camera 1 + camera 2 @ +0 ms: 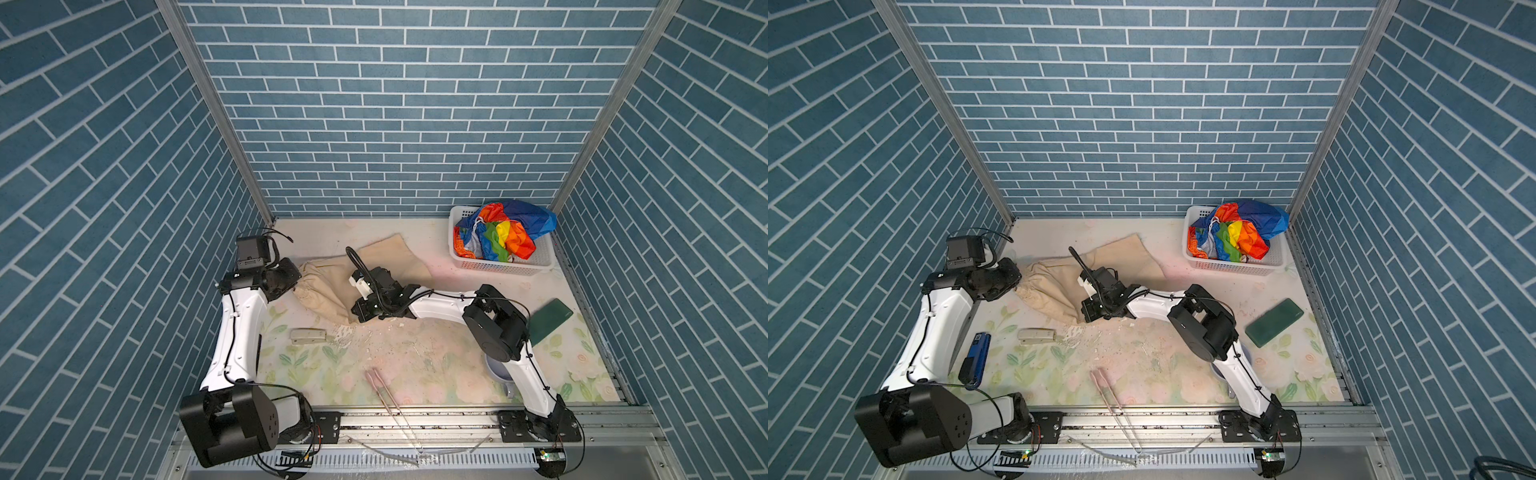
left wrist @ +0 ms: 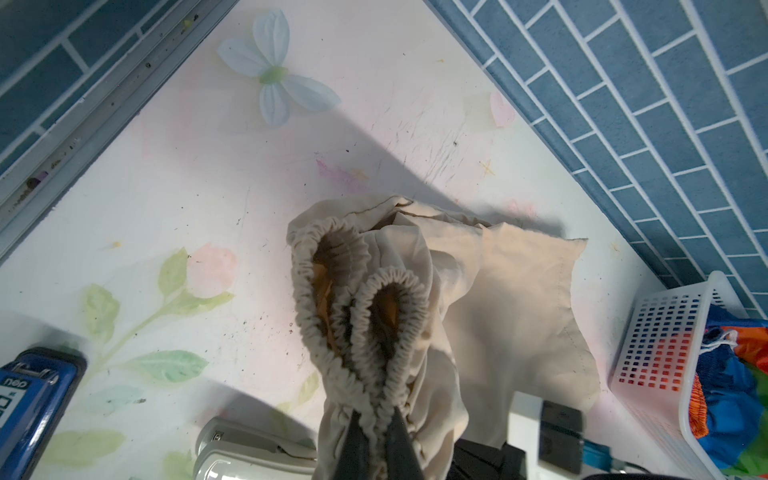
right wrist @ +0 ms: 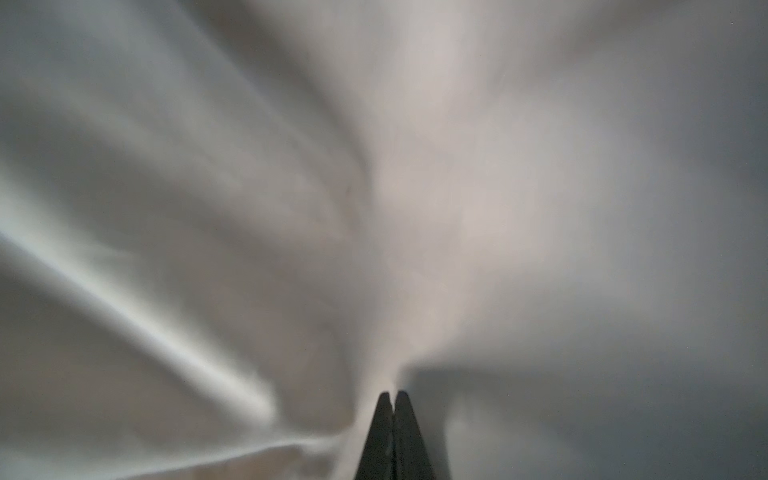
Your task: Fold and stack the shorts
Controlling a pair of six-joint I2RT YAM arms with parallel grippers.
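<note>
Two grippers share one garment: the beige shorts [image 1: 328, 282] lie on the table [image 1: 415, 361], left of centre and toward the back, and both pincers are clamped on them. The left gripper [image 2: 376, 440] has its jaws pressed together on the gathered elastic waistband, which bunches into two loops just ahead of it. The right gripper [image 3: 392, 401] is closed on a pinch of pale cloth. Its wrist view is too blurred to tell which part, but both top views place it at the near edge of the shorts, reaching across the middle. From these two grips the cloth runs away toward the back wall and rightward. The long axis is therefore a diagonal from the waist end by the left arm to the leg hems pointing at the white basket [image 1: 498, 268]. The next move probably turns on that axis, either spreading the waist between the grippers or carrying it over the legs. Room is tight on the left, where the side wall stands just behind the left gripper. Bare table lies beyond the hems up to the basket. The near side is cluttered with a beige stapler [image 1: 307, 336], a blue stapler [image 1: 976, 357] and scattered crumbs. The rainbow shorts [image 1: 505, 232] sit heaped in the basket in the far right corner, well apart from both grippers.
</note>
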